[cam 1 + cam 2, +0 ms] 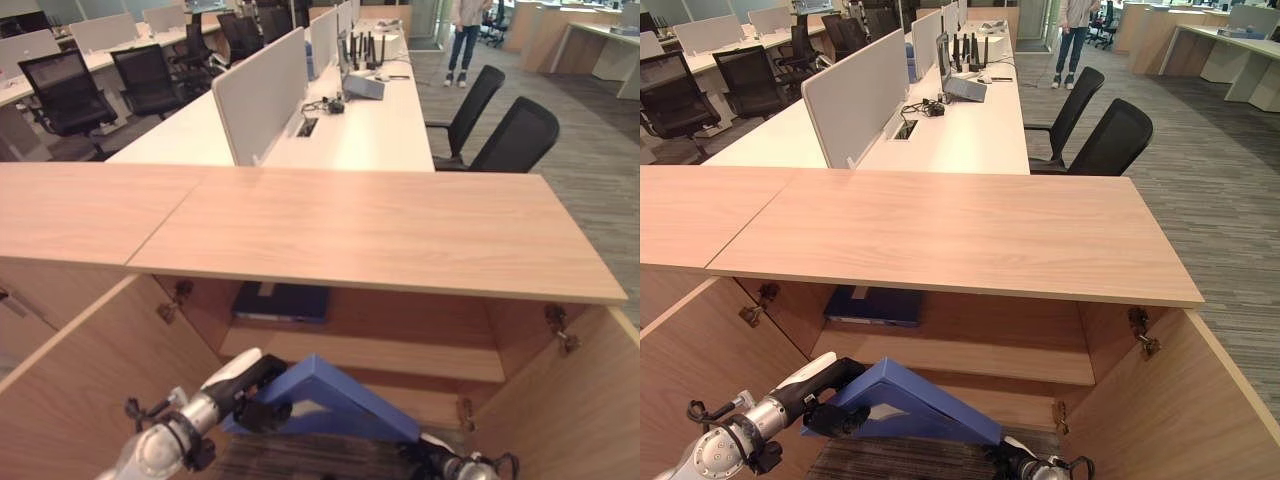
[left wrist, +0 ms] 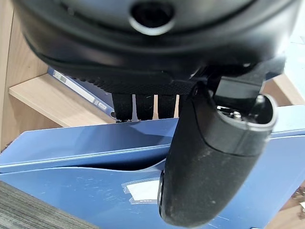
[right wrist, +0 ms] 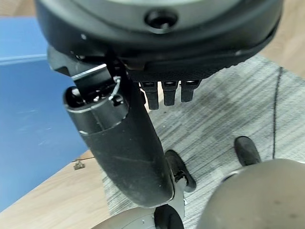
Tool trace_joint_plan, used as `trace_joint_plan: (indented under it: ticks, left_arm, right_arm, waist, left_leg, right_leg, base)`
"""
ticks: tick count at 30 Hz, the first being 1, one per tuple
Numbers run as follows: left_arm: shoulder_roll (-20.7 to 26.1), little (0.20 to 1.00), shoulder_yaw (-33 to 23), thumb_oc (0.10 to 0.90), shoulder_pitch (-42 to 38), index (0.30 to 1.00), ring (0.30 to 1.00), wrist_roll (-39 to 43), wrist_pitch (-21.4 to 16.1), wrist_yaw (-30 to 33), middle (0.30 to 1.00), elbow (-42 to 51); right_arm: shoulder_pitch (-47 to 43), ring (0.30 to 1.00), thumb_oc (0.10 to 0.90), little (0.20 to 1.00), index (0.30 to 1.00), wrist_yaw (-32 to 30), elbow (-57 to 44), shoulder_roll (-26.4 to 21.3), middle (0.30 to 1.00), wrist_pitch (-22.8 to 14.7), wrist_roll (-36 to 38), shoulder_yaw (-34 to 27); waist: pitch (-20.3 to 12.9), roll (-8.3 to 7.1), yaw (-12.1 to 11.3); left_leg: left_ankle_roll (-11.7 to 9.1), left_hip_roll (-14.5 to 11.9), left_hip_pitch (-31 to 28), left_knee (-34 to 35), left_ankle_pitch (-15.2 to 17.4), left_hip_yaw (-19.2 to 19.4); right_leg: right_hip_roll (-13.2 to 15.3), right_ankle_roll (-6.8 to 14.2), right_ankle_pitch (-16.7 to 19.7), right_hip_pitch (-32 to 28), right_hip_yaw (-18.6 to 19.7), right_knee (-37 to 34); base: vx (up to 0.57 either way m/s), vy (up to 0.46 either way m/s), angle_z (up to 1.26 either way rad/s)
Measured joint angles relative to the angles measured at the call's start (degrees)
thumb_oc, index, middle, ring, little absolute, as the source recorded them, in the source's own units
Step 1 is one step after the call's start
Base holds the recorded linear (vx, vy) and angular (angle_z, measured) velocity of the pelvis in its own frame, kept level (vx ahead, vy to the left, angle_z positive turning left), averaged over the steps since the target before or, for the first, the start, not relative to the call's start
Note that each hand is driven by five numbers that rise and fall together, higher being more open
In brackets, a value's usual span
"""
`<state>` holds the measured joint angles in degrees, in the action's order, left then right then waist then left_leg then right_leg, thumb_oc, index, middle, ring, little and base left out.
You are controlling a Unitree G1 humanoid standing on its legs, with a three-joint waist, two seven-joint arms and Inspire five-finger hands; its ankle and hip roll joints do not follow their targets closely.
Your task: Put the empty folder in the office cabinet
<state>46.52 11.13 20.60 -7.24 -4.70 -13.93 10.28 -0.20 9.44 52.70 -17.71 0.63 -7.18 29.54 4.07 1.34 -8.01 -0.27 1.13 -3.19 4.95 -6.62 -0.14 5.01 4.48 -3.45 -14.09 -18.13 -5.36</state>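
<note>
The blue folder [image 1: 335,395] hangs tilted low in front of the open wooden cabinet [image 1: 380,230], its higher end to the left. My left hand [image 1: 258,380] is shut on that end: in the left wrist view the thumb [image 2: 205,162] lies over the folder's face [image 2: 71,152] and the fingers go behind its edge. My right hand [image 1: 1025,468] sits at the folder's lower right end, open, fingers relaxed over the carpet, with the folder [image 3: 28,95] beside the thumb [image 3: 124,143]. Inside, a shelf [image 1: 400,355] spans the cabinet.
A second dark blue folder [image 1: 282,300] lies flat on the shelf at the left. The cabinet doors stand open at left [image 1: 90,380] and right [image 1: 570,400]. Behind are desks with a partition [image 1: 262,95], office chairs [image 1: 515,140] and a distant person [image 1: 464,40].
</note>
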Motion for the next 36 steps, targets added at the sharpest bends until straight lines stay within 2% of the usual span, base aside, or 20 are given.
trace_joint_plan:
  ticks: [6,20,22,27,36]
  left_arm:
    - [4.3,0.3,-2.7,0.4,1.4,0.3,0.3,0.1,-0.5,-0.6,0.3,0.9]
    - [4.4,0.3,-2.9,0.4,1.4,0.3,0.3,0.1,-0.5,-0.6,0.3,0.9]
    - [4.3,0.3,-2.9,0.4,1.4,0.3,0.3,0.0,-0.5,-0.6,0.3,0.9]
    - [1.9,0.3,-2.9,0.4,1.3,0.3,0.3,-1.0,-0.5,0.1,0.3,0.8]
    - [1.2,0.3,-2.9,0.4,0.7,0.3,0.3,-2.7,-0.5,1.1,0.3,0.8]
  right_arm:
    - [-0.1,0.9,0.8,0.9,0.9,-0.7,2.2,-1.2,0.9,0.6,-1.4,-2.4]
    - [-3.8,0.9,0.8,0.9,0.9,-0.7,1.6,0.3,0.9,0.8,-1.2,-2.1]
    - [-3.7,0.9,0.8,0.9,0.9,-0.7,-2.8,0.2,0.9,1.2,-1.0,-2.0]
    - [-2.0,0.9,0.8,0.9,0.9,-0.1,-23.4,-4.0,0.9,1.9,-0.5,-1.5]
    - [-0.3,0.9,0.8,0.9,0.9,0.8,-32.7,-7.1,0.9,0.9,-0.9,-1.6]
  waist:
    - [0.1,-0.44,0.0]
    - [0.1,-0.72,-0.1]
    - [0.1,-0.71,-0.1]
    - [0.3,-0.47,0.3]
    - [0.4,-0.1,0.6]
  left_leg:
    - [-0.5,-0.1,0.0,0.0,0.4,0.0]
    - [0.0,0.0,-0.1,-0.2,0.1,0.2]
    - [0.0,-0.1,-0.1,-0.2,0.1,0.2]
    - [0.0,0.0,-0.1,-0.2,0.1,0.6]
    - [0.1,0.0,0.2,-0.2,0.1,1.2]
  right_leg:
    - [0.0,0.0,0.0,0.0,0.1,0.0]
    - [0.0,0.0,0.1,0.0,0.2,0.0]
    - [0.0,0.0,0.1,0.0,0.3,0.0]
    - [0.1,-0.2,0.2,0.2,0.5,0.0]
    - [0.2,-0.5,0.4,0.6,0.6,0.0]
  base:
    - [0.0,0.0,0.0]
    - [0.0,0.0,0.0]
    - [0.0,0.0,0.0]
    - [0.0,0.007,-0.02]
    - [0.0,0.005,-0.02]
